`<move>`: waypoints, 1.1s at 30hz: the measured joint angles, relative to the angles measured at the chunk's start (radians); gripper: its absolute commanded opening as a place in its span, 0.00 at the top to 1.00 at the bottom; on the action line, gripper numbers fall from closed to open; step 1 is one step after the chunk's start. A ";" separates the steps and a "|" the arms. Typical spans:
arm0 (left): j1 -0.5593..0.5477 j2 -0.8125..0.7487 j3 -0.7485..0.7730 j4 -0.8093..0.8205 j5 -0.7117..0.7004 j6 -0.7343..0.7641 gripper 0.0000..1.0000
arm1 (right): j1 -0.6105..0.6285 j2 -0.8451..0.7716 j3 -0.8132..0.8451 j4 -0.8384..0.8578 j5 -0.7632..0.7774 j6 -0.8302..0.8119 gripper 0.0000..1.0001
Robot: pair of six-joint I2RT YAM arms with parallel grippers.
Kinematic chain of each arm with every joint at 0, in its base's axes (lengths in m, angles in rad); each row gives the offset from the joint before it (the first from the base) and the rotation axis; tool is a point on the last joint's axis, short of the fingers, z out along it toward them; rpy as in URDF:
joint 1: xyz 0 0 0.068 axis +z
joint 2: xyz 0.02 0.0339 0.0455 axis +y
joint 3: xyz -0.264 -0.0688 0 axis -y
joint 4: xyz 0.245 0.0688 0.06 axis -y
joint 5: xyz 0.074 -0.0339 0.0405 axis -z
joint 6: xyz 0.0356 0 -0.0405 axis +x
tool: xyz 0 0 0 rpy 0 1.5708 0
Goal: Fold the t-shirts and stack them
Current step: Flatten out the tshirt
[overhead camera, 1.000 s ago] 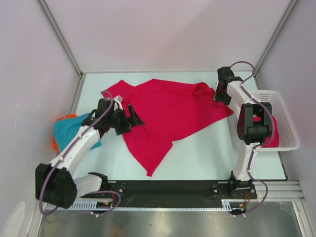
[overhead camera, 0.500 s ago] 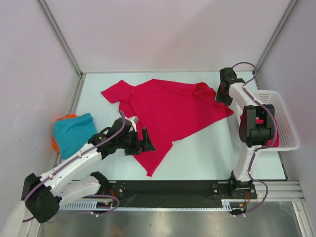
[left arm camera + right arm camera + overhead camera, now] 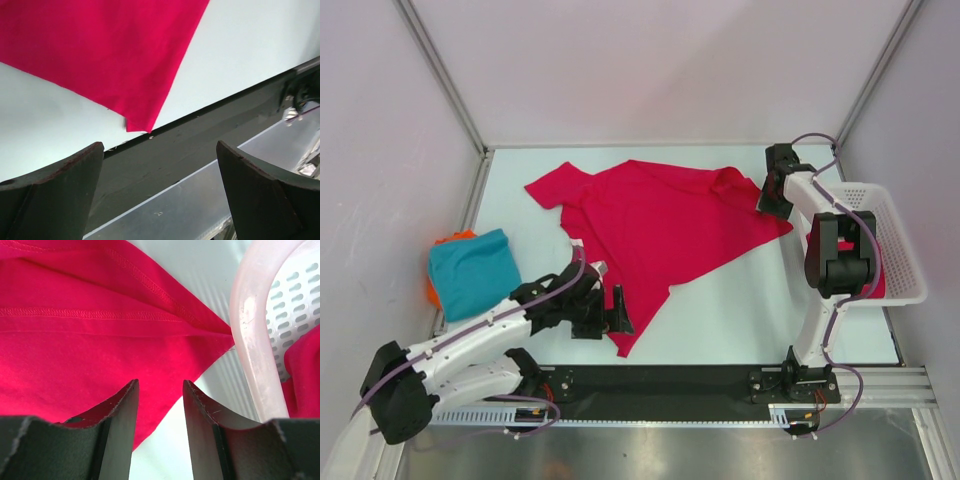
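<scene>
L arm has swung off the left edge of the spread crimson t-shirt (image 3: 660, 225) and now sits low by its near pointed corner; R arm has barely shifted, cloth looks the same as before.

I see that shirt lying open and flat-ish, a sleeve sticking out at its far-left, bunched folds at its far-right, its long tip pointing toward the arm bases. Teal t-shirt (image 3: 472, 272) is folded, well to the left of the crimson one, sitting on smth orange (image 3: 433, 292). Second crimson t-shirt (image 3: 876, 276) is to the right of the spread one, inside the white basket (image 3: 900, 235).

Left gripper (image 3: 610, 318) hovers just left of the spread shirt's near tip, jaws at full spread, nothing in them; its wrist cam shows the tip ahead of the fingers (image 3: 60, 185), touching neither.

Right gripper (image 3: 770, 198) is over the spread shirt's right corner, beside the basket rim. Jaws part open, approx a narrow gap; wrist cam shows hemmed cloth below that gap, fingers (image 3: 120, 410) not pinching it. Can't tell if the tips touch the fabric.

Table (image 3: 740, 300) is pale around the shirt; black strip (image 3: 670, 380) runs just past the shirt's near tip.
</scene>
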 measured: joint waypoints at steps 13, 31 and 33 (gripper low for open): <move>-0.080 0.074 -0.164 0.166 0.040 -0.064 0.00 | 0.017 -0.004 -0.002 -0.014 0.012 0.000 0.54; -0.108 0.249 -0.167 0.504 0.103 -0.146 0.57 | 0.027 -0.059 -0.024 -0.029 0.037 0.000 0.55; -0.108 0.248 -0.158 0.496 0.080 -0.132 0.67 | 0.027 -0.068 -0.024 -0.032 0.038 0.000 0.55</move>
